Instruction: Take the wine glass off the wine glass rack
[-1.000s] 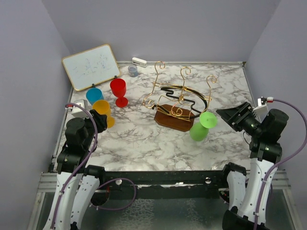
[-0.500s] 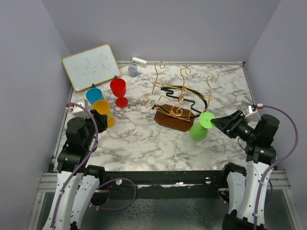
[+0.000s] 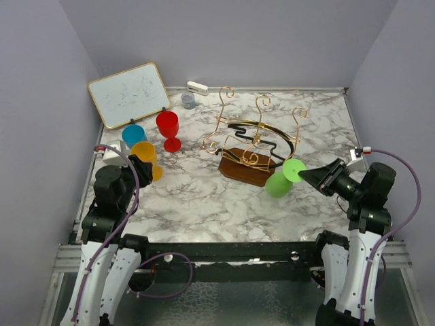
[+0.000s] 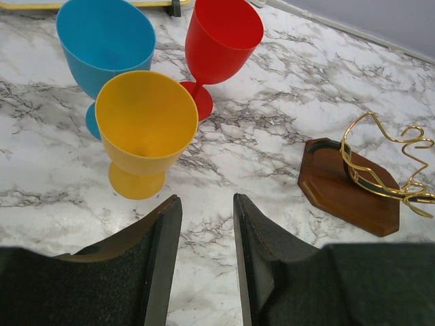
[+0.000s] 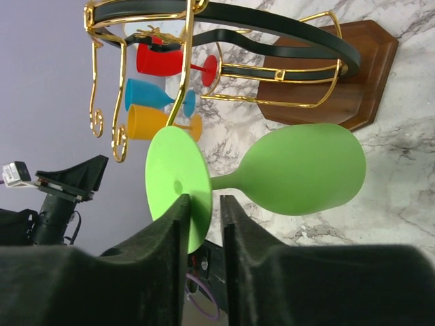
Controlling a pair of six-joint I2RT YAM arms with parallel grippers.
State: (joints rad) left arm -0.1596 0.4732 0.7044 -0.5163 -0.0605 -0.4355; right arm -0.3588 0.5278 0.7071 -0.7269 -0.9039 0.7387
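- Right gripper [image 5: 204, 207] has its jaws closing on the rim of the flat foot of the green wine glass [image 3: 284, 179].
- The glass is upside down, stem roughly upright, bowl pointing down at the worktop. I can't tell whether the bowl touches the marble.
- It sits just beside the near-right side of the wine glass rack [image 3: 253, 139], close to the wooden base. One gold wire crosses the top of the foot in the wrist view, and contact there is unclear.
- The rack stands mid-worktop, a little toward the far edge.
- Left gripper [image 4: 207, 210] has its jaws apart, holding nothing, near the left edge.
- It faces the yellow cup [image 4: 145, 129], with the blue cup [image 4: 102, 41] and red cup [image 4: 221, 44] behind it, all upright.
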